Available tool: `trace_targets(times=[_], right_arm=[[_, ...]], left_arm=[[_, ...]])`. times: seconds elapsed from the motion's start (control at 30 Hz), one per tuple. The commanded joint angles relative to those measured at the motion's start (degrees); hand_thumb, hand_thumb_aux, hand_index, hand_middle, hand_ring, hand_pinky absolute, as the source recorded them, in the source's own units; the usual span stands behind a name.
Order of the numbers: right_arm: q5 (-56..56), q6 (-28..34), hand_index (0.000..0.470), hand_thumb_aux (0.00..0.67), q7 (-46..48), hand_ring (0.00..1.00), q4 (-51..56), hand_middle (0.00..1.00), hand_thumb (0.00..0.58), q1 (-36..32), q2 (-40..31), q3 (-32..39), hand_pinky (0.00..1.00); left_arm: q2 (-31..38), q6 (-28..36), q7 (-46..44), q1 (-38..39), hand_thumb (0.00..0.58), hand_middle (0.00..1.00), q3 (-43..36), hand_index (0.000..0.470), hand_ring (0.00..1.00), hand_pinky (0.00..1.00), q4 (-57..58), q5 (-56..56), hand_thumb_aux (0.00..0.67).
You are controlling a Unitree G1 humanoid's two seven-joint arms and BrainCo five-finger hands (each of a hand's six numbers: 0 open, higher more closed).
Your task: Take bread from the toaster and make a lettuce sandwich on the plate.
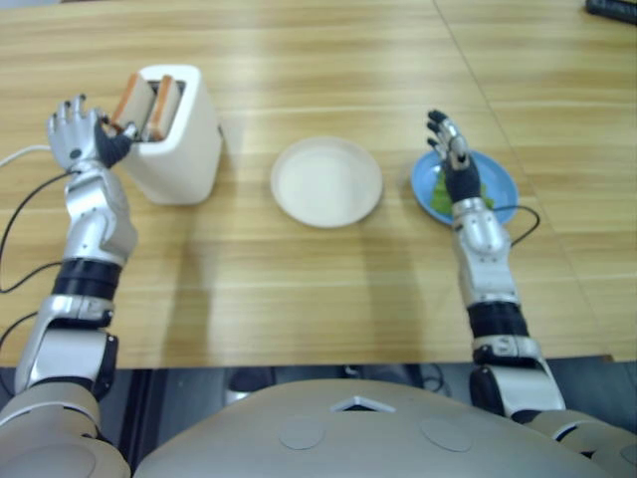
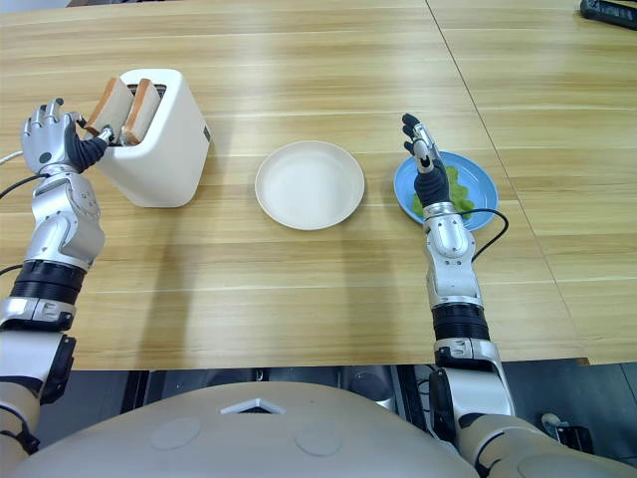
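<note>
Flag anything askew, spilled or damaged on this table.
Nothing stands out. The toaster stands upright with two bread slices poking out, the white plate lies flat and bare, and the lettuce lies within its blue plate.

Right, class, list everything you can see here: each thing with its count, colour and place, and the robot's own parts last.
table: one, light wood, under everything.
toaster: one, white, on the table's left side.
bread slices: two, brown-crusted, standing in the toaster's slots.
plate: one, cream white, empty, at the table's centre.
blue plate: one, blue, right of the cream plate.
lettuce: green, count unclear, lying on the blue plate.
dark object: one, black, far right corner.
left hand: one, silver and black, open, beside the toaster's bread.
right hand: one, silver and black, open, over the blue plate.
</note>
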Motion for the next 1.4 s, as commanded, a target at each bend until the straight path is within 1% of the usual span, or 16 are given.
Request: trace_targets(times=[0.03,0.13,0.3,0.43,0.53,0.6,0.67,0.77,0.83,0.87,0.93,1.0,1.07,1.13,1.27,1.4], right_arm=[[0.41,1.07,0.000,0.000,0.32,0.00,-0.22,0.00,0.000,0.62,0.08,-0.09,0.00],[0.39,1.20,0.000,0.000,0.32,0.00,-0.18,0.00,0.000,0.67,0.13,-0.06,0.00],[0.35,1.31,0.000,0.000,0.33,0.00,0.01,0.00,0.000,0.73,0.17,-0.04,0.00],[0.30,1.33,0.000,0.000,0.33,0.00,0.26,0.00,0.000,0.68,0.35,0.12,0.00],[0.34,1.40,0.000,0.000,0.37,0.00,0.34,0.00,0.000,0.64,0.43,0.13,0.00],[0.39,1.47,0.000,0.000,0.38,0.00,0.28,0.00,0.000,0.65,0.43,0.08,0.00],[0.49,1.55,0.000,0.000,0.33,0.00,0.07,0.00,0.000,0.63,0.38,-0.09,0.00],[0.44,1.38,0.000,0.000,-0.22,0.00,-0.52,0.00,0.000,0.13,-0.53,-1.07,0.00],[-3.33,0.39,0.000,0.000,-2.82,0.00,-0.84,0.00,0.000,-0.06,-3.11,-1.75,0.00],[-7.10,-0.12,0.000,0.000,-5.13,0.00,-0.82,0.00,0.000,0.01,-5.26,-1.74,0.00],[-17.01,-0.18,0.000,0.000,-11.07,0.00,0.08,0.00,0.000,-0.14,-10.52,-0.29,0.00],[-29.86,2.03,0.000,0.000,-17.79,0.00,0.38,0.00,0.000,-0.04,-16.97,3.21,0.00],[-41.84,5.56,0.000,0.000,-22.51,0.00,1.13,0.00,0.000,-0.44,-23.16,7.82,0.00],[-49.81,8.38,0.000,0.000,-25.85,0.00,4.85,0.00,0.000,-2.22,-27.67,12.23,0.00],[-58.17,11.79,0.000,0.000,-28.19,0.00,11.35,0.00,0.000,-4.48,-32.96,18.43,0.00],[-62.16,13.27,0.000,0.000,-28.66,0.00,16.93,0.00,0.000,-6.24,-35.02,23.53,0.00]], left_arm=[[-1.28,-1.51,1.98,0.79,0.580,1.00,-1.07,0.460,1.00,1.00,-3.09,0.79,0.670],[-1.98,-2.59,5.70,1.55,0.580,1.00,0.54,0.460,1.00,1.00,-8.61,1.33,0.670],[-2.36,-3.03,12.27,3.64,0.580,1.00,5.45,0.460,1.00,1.00,-20.51,2.56,0.670],[-2.93,-5.36,17.85,5.85,0.580,1.00,9.84,0.460,1.00,1.00,-29.13,3.68,0.670],[-3.78,-8.86,19.24,7.09,0.580,1.00,12.01,0.460,1.00,1.00,-35.09,2.49,0.670],[-5.45,-13.66,16.98,6.71,0.580,1.00,12.40,0.460,1.00,1.00,-37.00,-3.59,0.670],[-7.43,-18.51,13.05,5.56,0.580,1.00,11.02,0.460,1.00,1.00,-36.69,-10.17,0.670],[-12.28,-24.54,3.92,3.58,0.580,1.00,6.83,0.460,1.00,1.00,-30.25,-20.81,0.670],[-15.74,-27.75,0.20,2.85,0.580,1.00,4.01,0.460,1.00,1.00,-24.76,-24.92,0.670],[-17.53,-28.39,-2.44,2.44,0.580,1.00,2.65,0.460,1.00,1.00,-21.99,-27.07,0.670],[-20.34,-29.36,-3.18,2.17,0.580,1.00,2.18,0.460,1.00,1.00,-17.11,-28.44,0.670],[-22.45,-30.17,-4.18,1.54,0.580,1.00,2.03,0.460,1.00,1.00,-10.37,-29.93,0.670],[-24.35,-31.45,-6.28,1.07,0.580,1.00,1.96,0.460,1.00,1.00,-4.29,-32.40,0.670],[-25.19,-32.24,-6.58,0.64,0.580,1.00,1.63,0.460,1.00,1.00,1.11,-32.29,0.670],[-26.15,-32.40,-8.55,-1.26,0.580,1.00,-1.21,0.460,1.00,1.00,10.88,-30.22,0.670],[-26.57,-32.59,-9.14,-3.12,0.580,1.00,-5.22,0.460,1.00,1.00,18.36,-26.42,0.670]])
